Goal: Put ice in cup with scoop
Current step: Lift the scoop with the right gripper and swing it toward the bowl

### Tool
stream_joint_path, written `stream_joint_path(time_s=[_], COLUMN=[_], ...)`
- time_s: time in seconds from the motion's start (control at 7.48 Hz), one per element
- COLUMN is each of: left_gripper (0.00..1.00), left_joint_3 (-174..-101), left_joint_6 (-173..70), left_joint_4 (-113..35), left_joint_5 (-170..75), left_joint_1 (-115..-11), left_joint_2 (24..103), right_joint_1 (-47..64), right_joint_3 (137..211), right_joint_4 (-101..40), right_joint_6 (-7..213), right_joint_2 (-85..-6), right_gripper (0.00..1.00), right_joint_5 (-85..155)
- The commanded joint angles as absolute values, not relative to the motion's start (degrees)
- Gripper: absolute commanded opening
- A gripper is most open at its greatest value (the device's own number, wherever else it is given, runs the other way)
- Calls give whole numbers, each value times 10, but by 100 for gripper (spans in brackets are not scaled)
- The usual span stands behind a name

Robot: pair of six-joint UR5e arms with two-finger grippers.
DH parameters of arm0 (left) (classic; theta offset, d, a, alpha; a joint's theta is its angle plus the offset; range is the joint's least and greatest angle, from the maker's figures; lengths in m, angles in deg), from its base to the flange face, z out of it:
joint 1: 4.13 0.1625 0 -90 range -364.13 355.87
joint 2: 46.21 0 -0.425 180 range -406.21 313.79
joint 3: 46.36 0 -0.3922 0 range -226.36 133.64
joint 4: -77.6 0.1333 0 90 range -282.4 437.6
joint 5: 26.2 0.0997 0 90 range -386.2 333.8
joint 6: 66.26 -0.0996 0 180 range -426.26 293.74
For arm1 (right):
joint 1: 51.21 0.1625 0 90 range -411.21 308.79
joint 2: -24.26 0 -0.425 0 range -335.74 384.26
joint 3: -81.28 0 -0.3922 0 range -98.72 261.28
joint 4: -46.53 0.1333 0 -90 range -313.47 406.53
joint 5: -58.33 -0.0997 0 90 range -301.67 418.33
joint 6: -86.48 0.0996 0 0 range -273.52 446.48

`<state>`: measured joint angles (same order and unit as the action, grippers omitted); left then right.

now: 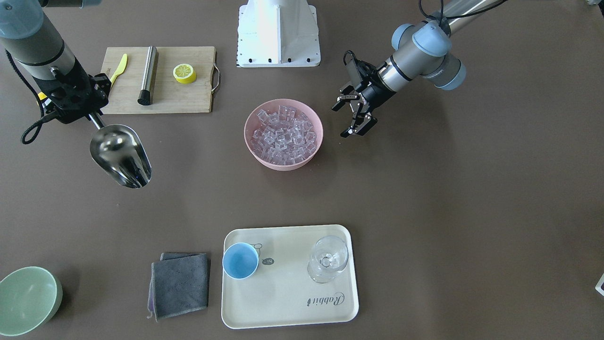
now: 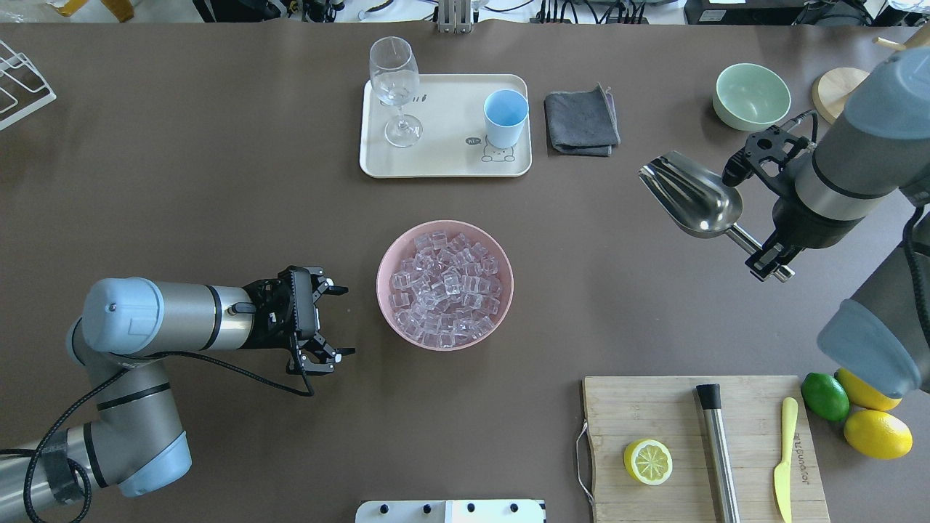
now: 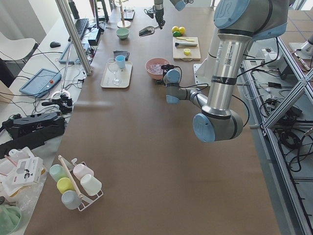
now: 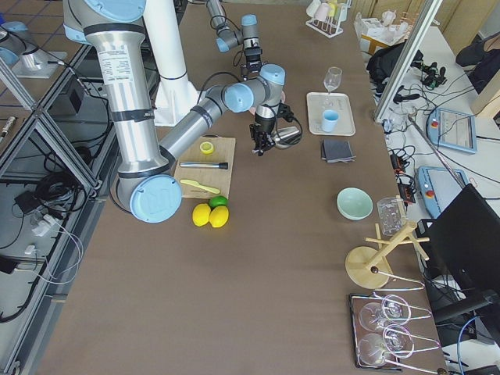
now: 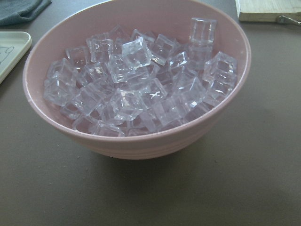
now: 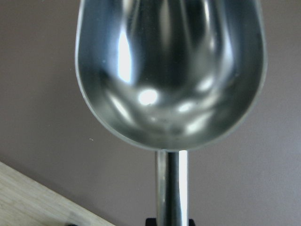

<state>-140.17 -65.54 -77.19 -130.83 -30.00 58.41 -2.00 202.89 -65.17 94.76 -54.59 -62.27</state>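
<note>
Brown counter (image 2: 218,181) spreads open around the round pink plastic bowl (image 2: 380,285) heaped with clear glossy ice cubes (image 2: 447,287); near its left side the left pincer (image 2: 347,321) hangs released and empty, where a wide sweep might strike it. Well right of the bowl the right pincer (image 2: 770,261) is clenched on the thin handle of the shiny steel scoop (image 2: 690,195), trough empty. Beyond the bowl the small light-blue cup (image 2: 505,116) offers a narrow mouth that invites spilled cubes, with a tippable clear stemmed glass (image 2: 396,87) on the same cream tray (image 2: 443,163).
</note>
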Motion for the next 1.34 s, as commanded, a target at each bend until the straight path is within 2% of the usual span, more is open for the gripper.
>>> stream_joint_path(time_s=[0.0, 0.13, 0.4, 0.67, 0.8, 0.94, 1.07, 1.2], left_gripper=[99, 99, 99, 99, 99, 99, 99, 99], left_joint_3=[-1385, -1385, -1385, -1385, -1385, -1385, -1385, -1385], left_joint_6=[-654, -655, -654, -655, -655, -655, -655, -656], left_joint_4=[-778, -777, -777, -777, -777, -777, -777, -778], left_joint_5=[-1308, -1307, -1307, -1308, -1307, -1307, -1307, -1307], left_joint_1=[-300, -300, -300, -301, -301, -300, -301, -301], left_joint_2=[597, 598, 598, 597, 598, 598, 598, 597], right_joint_1=[-21, -36, -83, -119, -138, -158, -168, -175], right_joint_3=[2034, 2048, 2043, 2023, 1996, 1923, 1868, 1848], right_joint_4=[-856, -895, -1084, -1109, -1176, -1250, -1263, -1263], right_joint_6=[832, 833, 839, 838, 838, 838, 836, 834], right_joint_2=[-431, -410, -282, -265, -198, -102, -64, -58], right_gripper=[0, 0, 0, 0, 0, 0, 0, 0], right_joint_5=[-618, -619, -616, -623, -621, -614, -607, -595])
